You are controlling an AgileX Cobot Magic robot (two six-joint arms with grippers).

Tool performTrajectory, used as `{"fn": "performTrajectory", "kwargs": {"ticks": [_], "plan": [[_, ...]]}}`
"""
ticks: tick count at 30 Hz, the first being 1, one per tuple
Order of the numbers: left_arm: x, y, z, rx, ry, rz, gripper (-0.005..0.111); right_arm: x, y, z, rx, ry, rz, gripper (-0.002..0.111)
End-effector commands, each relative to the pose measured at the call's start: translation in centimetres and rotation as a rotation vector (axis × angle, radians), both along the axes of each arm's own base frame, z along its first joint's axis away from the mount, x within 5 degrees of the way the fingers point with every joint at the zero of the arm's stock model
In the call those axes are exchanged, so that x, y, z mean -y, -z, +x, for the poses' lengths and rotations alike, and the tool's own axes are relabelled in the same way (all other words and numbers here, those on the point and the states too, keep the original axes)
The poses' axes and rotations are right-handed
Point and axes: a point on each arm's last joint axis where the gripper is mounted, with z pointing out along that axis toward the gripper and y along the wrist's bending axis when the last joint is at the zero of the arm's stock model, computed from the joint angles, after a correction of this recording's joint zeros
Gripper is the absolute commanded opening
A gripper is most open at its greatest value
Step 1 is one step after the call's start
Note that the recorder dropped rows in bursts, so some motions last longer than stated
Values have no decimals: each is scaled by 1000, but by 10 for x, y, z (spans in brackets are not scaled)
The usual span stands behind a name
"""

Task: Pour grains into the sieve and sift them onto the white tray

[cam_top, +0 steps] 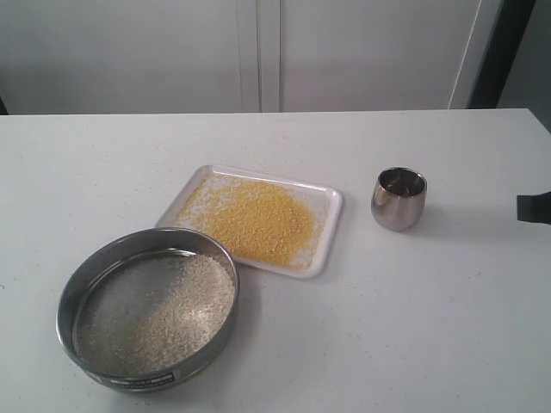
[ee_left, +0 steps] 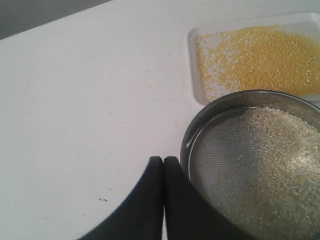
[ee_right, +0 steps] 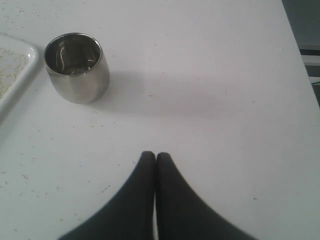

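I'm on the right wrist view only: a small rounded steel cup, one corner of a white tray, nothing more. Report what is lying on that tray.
Observer: The flat white rectangular tray holds a broad spread of fine golden-yellow grains.
Operator: Now locate the sieve.
Observer: The wide, shallow round steel sieve stands at the tray's front-left side in the exterior view, close against its edge. I cannot tell whether they touch.
Operator: Say what is inside it.
Observer: Paler whitish-beige grains cover much of its mesh, thickest on the side towards the tray.
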Motion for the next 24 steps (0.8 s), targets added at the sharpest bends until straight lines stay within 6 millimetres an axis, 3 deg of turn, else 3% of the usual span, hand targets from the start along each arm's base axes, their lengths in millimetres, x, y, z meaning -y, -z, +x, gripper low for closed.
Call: {"fn": "performTrajectory", "kwargs": {"ticks": [1, 18, 24], "plan": [[-5, -5, -13, 42, 1, 35, 0, 2, -1, -1, 13, 7, -3, 0], [-19, -16, -48, 114, -73, 20, 0, 2, -1, -1, 13, 7, -3, 0], [-21, 6, -60, 153, -71, 10, 0, 2, -1, -1, 13, 7, -3, 0]]}}
